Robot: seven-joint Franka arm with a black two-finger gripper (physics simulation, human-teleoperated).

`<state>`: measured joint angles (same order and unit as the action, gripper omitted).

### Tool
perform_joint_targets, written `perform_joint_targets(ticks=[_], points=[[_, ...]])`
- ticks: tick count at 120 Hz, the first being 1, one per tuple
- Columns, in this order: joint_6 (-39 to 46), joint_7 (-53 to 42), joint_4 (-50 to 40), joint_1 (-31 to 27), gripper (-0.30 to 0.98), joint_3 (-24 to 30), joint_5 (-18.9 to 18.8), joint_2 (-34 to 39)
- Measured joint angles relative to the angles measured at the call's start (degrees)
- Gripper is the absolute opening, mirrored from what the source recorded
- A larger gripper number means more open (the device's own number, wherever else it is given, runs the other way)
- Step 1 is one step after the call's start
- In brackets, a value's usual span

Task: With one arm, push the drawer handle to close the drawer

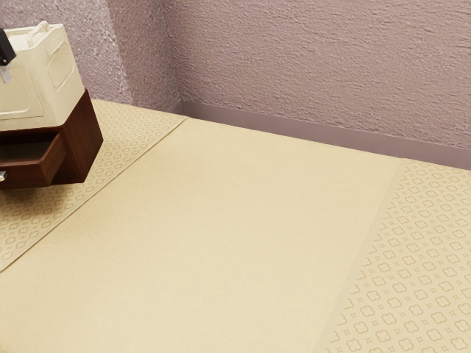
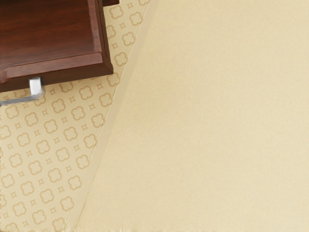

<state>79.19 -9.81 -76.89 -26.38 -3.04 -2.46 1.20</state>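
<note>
The pincer (image 1: 5, 73) is at the exterior view's left edge, in front of the cream box (image 1: 62, 70); cut off as it is, I can't fairly tell how far open it is or whether it has hold of anything. The box sits on the dark wood cabinet (image 1: 82, 143), which stands on the desk's (image 1: 221, 220) patterned border, near its wall-side edge. Below the box, the drawer (image 1: 26, 175) is pulled out, its silver handle (image 2: 36, 89) on the front. Behind the desk rises a rough, pinkish wall (image 1: 309, 59).
</note>
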Motion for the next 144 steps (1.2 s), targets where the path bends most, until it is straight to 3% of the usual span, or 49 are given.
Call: perform_joint_targets(ticks=[10, 17, 31, 50, 58, 68, 76, 82, 95, 110, 128, 144], points=[[-0.1, -0.5, -0.1, 0.3, 0.67, 0.0, 0.1, 0.0], [-0.9, -0.7, 6.2, 1.8, 0.67, 0.2, 0.4, 2.9], [-0.3, -0.6, 13.9, 12.6, 0.67, 0.4, 3.0, 4.1], [2.5, -0.2, 7.6, 13.2, 0.67, 0.0, 5.2, 3.3], [4.7, 0.5, -9.0, 16.2, 0.67, 0.0, 3.7, 14.8], [7.4, 1.4, -36.4, 18.1, 0.67, -1.8, 2.5, 32.2], [9.7, 2.2, -56.0, 14.1, 0.67, -2.2, 2.0, 41.8], [13.5, 3.0, -66.8, 11.5, 0.67, -2.9, 1.7, 44.7], [22.9, 4.2, -72.3, 9.9, 0.67, -10.0, -1.8, 34.2], [32.1, 5.1, -63.7, 9.9, 0.67, -16.7, -6.9, 18.9], [42.9, 5.5, -60.9, 9.7, 0.67, -19.4, -9.0, 16.1], [50.4, 5.6, -59.6, 11.8, 0.66, -25.5, -10.5, 14.1]])
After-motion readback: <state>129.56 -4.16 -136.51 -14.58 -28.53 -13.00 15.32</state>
